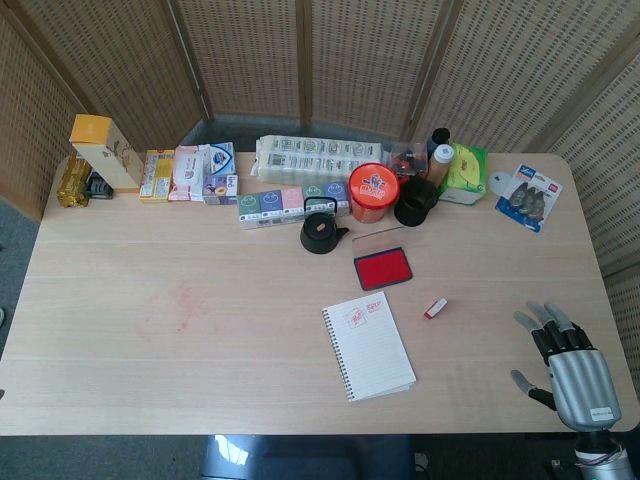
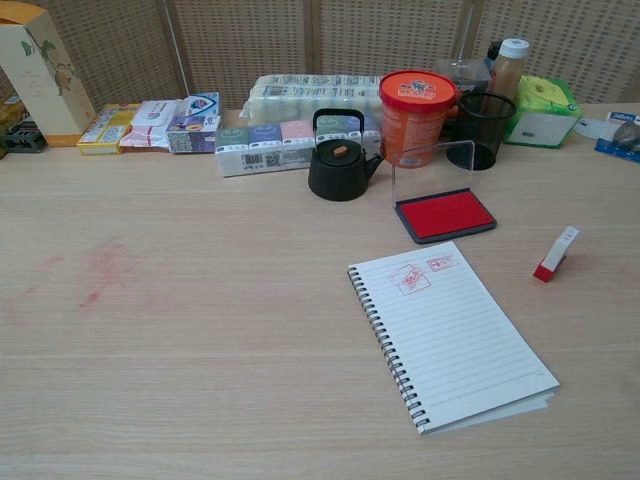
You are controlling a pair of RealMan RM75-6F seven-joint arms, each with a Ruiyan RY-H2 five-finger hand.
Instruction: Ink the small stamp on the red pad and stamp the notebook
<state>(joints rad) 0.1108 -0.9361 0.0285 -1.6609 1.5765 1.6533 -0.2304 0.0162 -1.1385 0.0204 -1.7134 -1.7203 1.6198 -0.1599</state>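
Right hand point(image 1: 570, 365) empty, fingers apart.

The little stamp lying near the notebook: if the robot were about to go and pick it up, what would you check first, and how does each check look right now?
1. Small stamp free to grasp: ok; it lies alone on the table, right of the notebook.
2. Right hand empty: ok; fingers apart, holding nothing, near the table's right edge.
3. Path from the right hand to the stamp: ok; only bare table shows between them.
4. Red pad uncovered: ok; its red face is exposed, its clear lid standing up behind it.
5. Notebook open with room to stamp: ok; two red marks near the top, lined page below is blank.
6. Left hand ready: cannot tell; neither view shows it.
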